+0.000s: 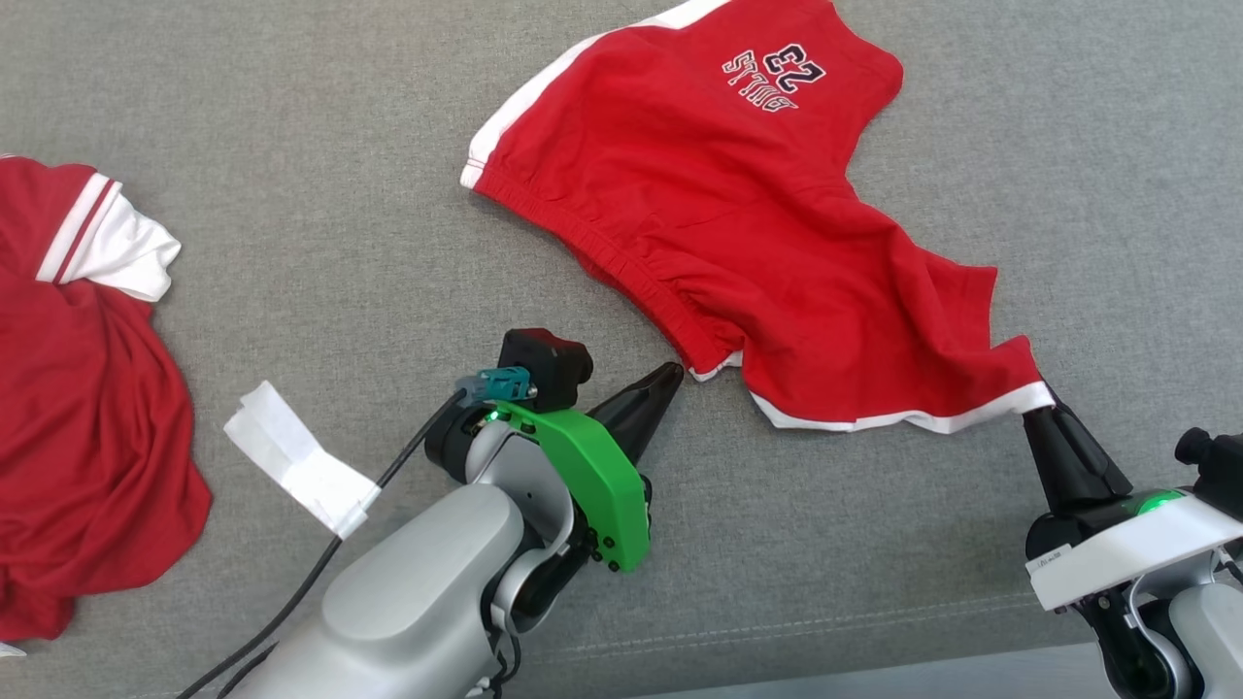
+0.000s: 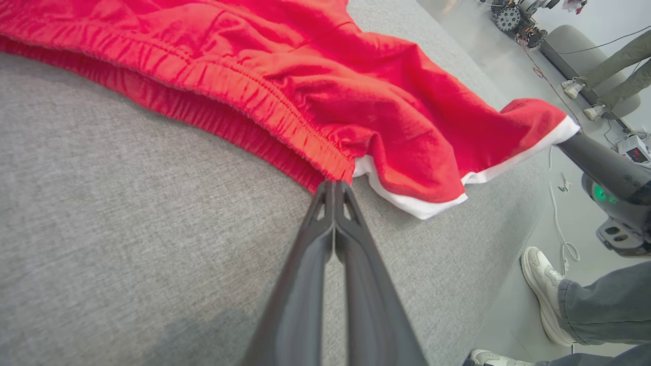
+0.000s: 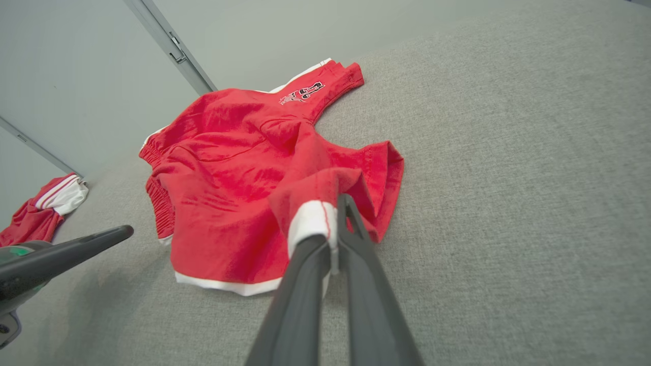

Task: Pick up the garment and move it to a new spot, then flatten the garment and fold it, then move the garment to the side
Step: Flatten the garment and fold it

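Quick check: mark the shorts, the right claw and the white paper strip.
shorts [image 1: 719, 194], head view, middle of the red cloth.
right claw [image 1: 1041, 412], head view, tips pinching the white hem corner.
paper strip [image 1: 301, 461], head view, its middle.

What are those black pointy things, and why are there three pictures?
They are the fingers of a robot with two arms. One picture looks down from its head. The other two come from cameras on its wrists, looking along the fingers. On the grey cloth surface lie red shorts and a red shirt. The right gripper is pinching the shorts' white hem. The left gripper is closed, its tips at the waistband; it holds no cloth.
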